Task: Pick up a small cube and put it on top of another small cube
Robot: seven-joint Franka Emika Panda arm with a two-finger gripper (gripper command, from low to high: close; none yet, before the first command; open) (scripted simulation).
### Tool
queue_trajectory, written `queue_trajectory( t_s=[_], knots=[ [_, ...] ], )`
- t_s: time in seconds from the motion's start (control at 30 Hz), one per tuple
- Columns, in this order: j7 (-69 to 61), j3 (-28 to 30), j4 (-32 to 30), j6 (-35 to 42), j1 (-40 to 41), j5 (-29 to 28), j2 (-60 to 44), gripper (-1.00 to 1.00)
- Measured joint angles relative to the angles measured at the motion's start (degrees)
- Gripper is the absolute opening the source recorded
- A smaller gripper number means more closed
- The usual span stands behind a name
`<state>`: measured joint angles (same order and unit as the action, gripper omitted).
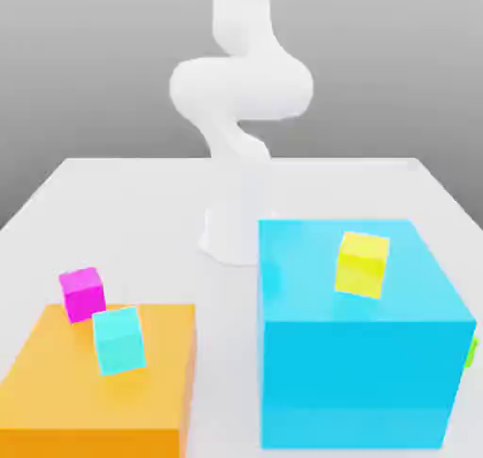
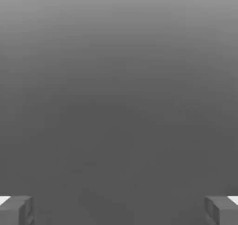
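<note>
Your gripper (image 2: pixel 119 210) hangs with its jaws spread wide and nothing between them, the hand view looking out on plain grey, while the white arm (image 1: pixel 241 88) rears up at the far end of the table (image 1: pixel 141 201). The green cube (image 1: pixel 469 350) you are after shows as a mere sliver at the exterior view's right edge, tucked behind the big blue block (image 1: pixel 358 371), apparently down on the table. Its partner, the cyan cube (image 1: pixel 119 339), sits tilted on the orange slab (image 1: pixel 57 381), the magenta cube (image 1: pixel 81 293) just beside it. A yellow cube (image 1: pixel 361 263) rides atop the blue block. Expect the green cube to be light, rigid and smooth-sided: take it across two opposite flat faces, square on, near mid-height. The block's wall close by may crowd one finger.
</note>
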<state>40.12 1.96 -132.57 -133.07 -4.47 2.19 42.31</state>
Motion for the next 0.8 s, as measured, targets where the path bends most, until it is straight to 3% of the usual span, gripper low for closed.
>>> queue_trajectory(
  t_s=[0.43, 0.8],
  knots=[
    [-30.1, 6.6, -4.0, -6.3, -20.4, 11.9, -19.0, 0.00],
    [-53.0, 4.5, -7.3, -11.7, -30.8, 18.5, -34.5, 0.00]
  ],
)
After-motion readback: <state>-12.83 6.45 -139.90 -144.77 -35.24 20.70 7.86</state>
